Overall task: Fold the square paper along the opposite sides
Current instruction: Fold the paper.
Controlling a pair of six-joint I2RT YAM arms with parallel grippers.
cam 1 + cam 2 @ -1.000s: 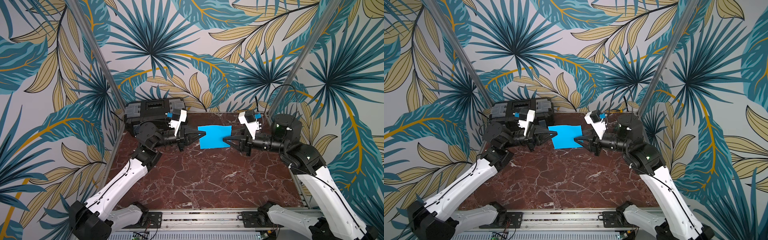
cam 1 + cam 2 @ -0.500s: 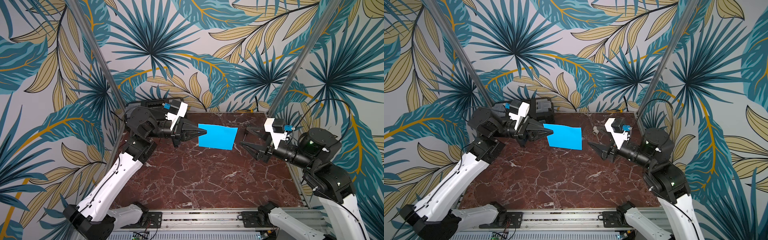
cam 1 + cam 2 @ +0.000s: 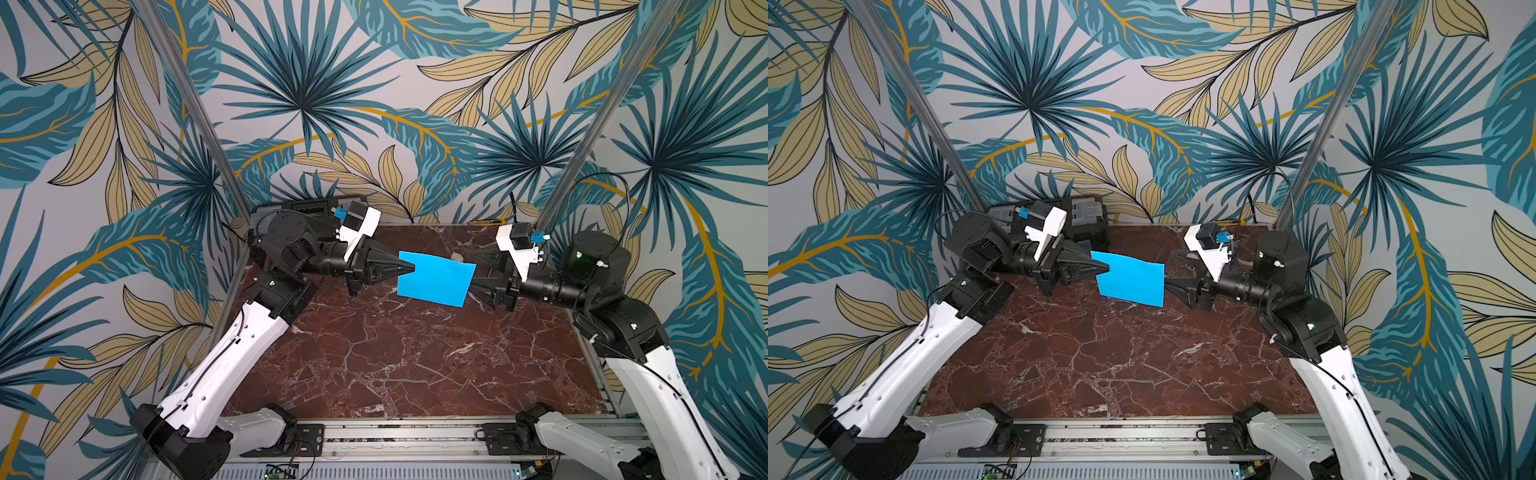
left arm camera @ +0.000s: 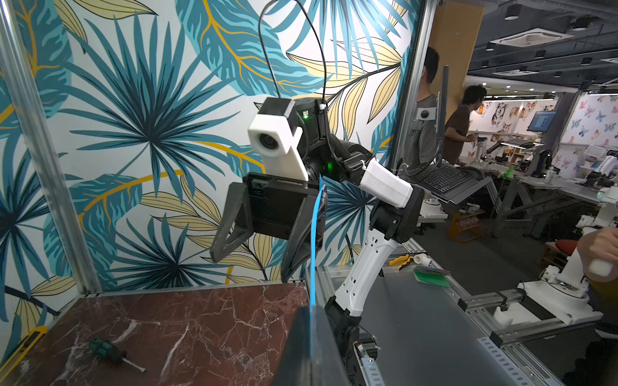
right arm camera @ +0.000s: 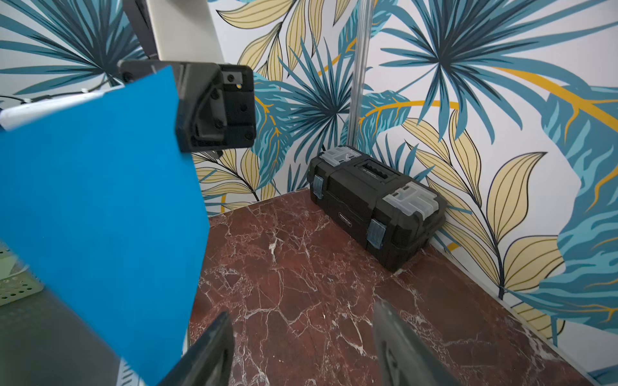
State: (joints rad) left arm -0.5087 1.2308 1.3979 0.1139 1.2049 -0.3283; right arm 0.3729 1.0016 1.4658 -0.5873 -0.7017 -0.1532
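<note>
Marble tabletop [image 3: 374,353] is showing in both top views, left gripper [image 3: 410,269] pinching the square paper [image 3: 436,280] aloft near the black toolbox [image 3: 1088,212]. Left wrist view: it is hanging edge-on, probably flimsy. Right wrist view: right gripper [image 5: 302,309] is gaping empty beside its free edge, the likely hold.

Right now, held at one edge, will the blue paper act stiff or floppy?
Probably holds its shape: the square paper juts nearly flat from the left gripper. Likely thin and light: edge-on it is a slightly curved line, so a push should bend it.
</note>
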